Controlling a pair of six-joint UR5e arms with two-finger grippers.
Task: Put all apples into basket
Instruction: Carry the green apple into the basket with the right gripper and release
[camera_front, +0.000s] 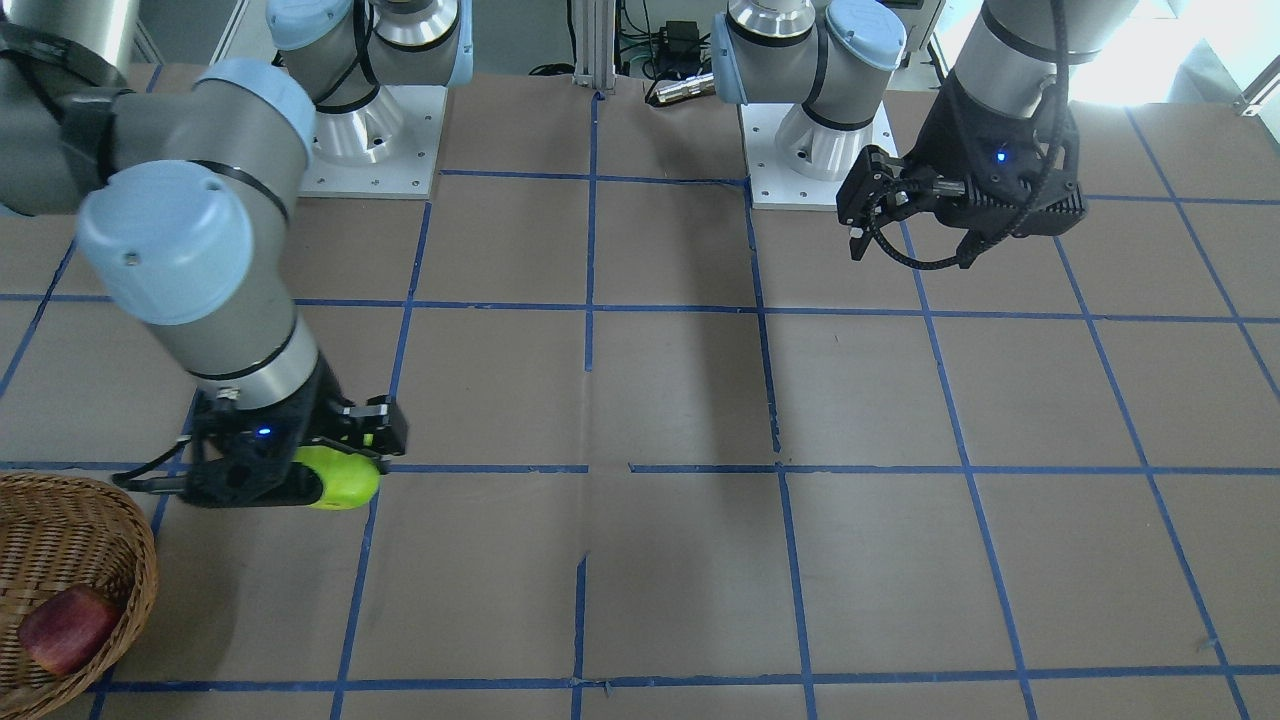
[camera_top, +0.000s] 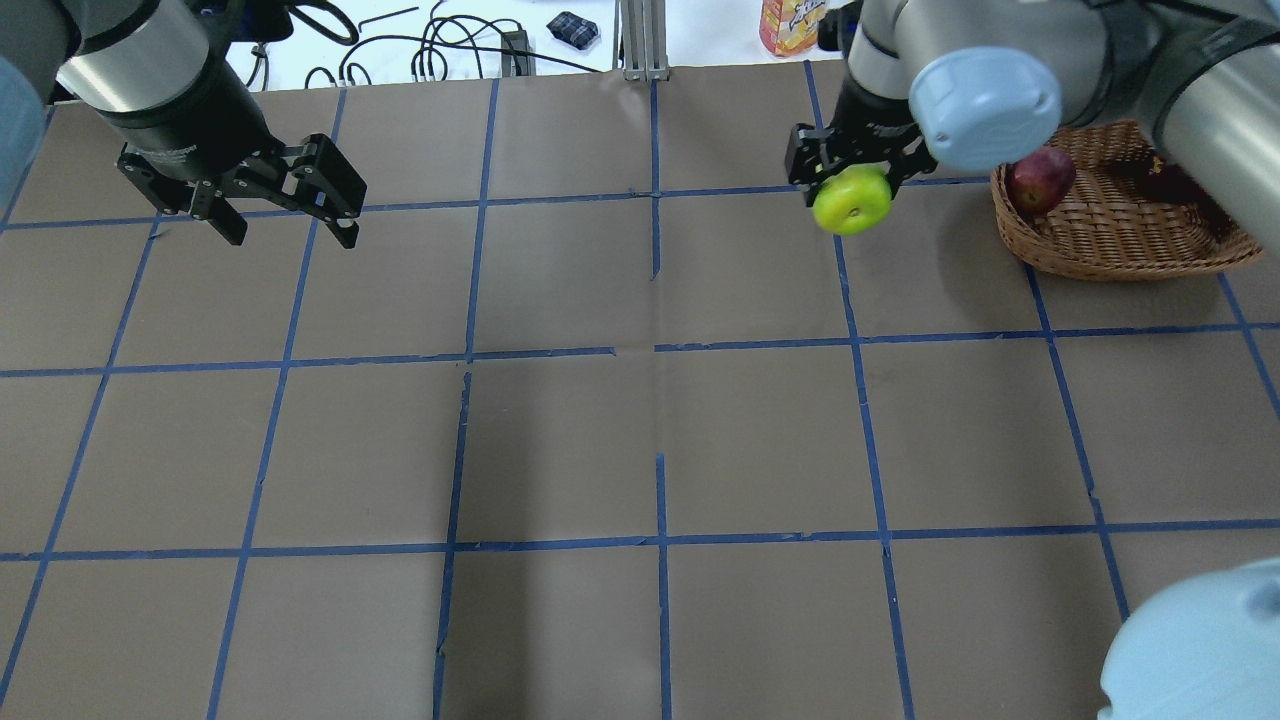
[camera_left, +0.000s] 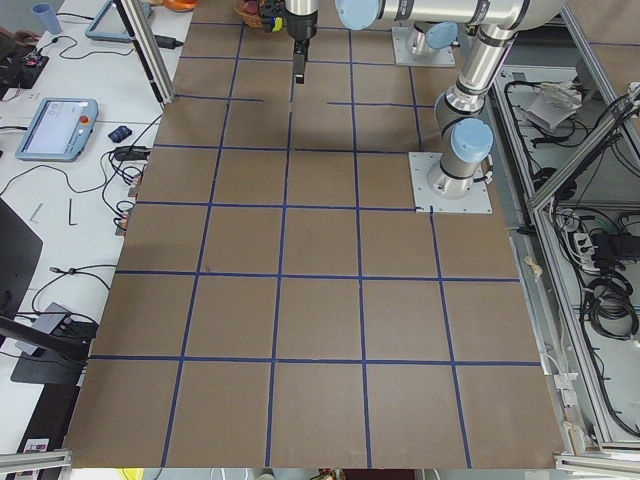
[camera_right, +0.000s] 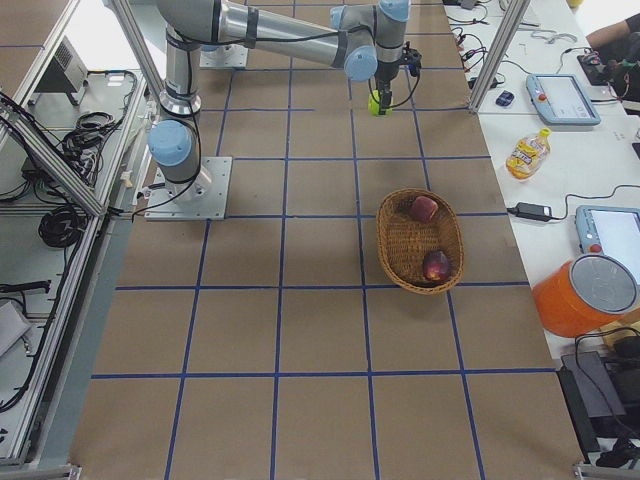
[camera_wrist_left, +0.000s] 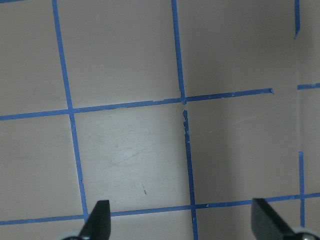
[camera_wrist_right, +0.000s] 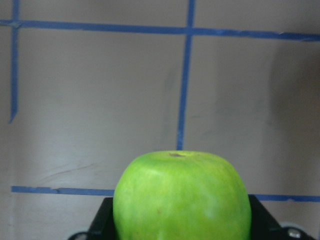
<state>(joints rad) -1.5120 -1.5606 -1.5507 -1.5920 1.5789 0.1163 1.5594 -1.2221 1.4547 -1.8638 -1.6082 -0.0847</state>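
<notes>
My right gripper (camera_top: 850, 178) is shut on the lime green apple (camera_top: 852, 198) and holds it above the table, a short way left of the wicker basket (camera_top: 1100, 245) in the overhead view. The apple fills the lower right wrist view (camera_wrist_right: 182, 197), with a finger on each side. In the front view the apple (camera_front: 345, 482) is up and right of the basket (camera_front: 140, 570). The red apple (camera_top: 1040, 178) and the dark maroon apple (camera_right: 436, 265) lie in the basket (camera_right: 392, 250). My left gripper (camera_top: 290, 222) is open and empty over the far left of the table; its wrist view (camera_wrist_left: 182, 225) shows only bare table.
The table (camera_top: 560, 440) is brown with a grid of blue tape. A yellow juice bottle (camera_right: 527, 152), cables and pendants lie on the white bench beyond the far edge. The two arm bases (camera_front: 370, 140) stand at the robot's side.
</notes>
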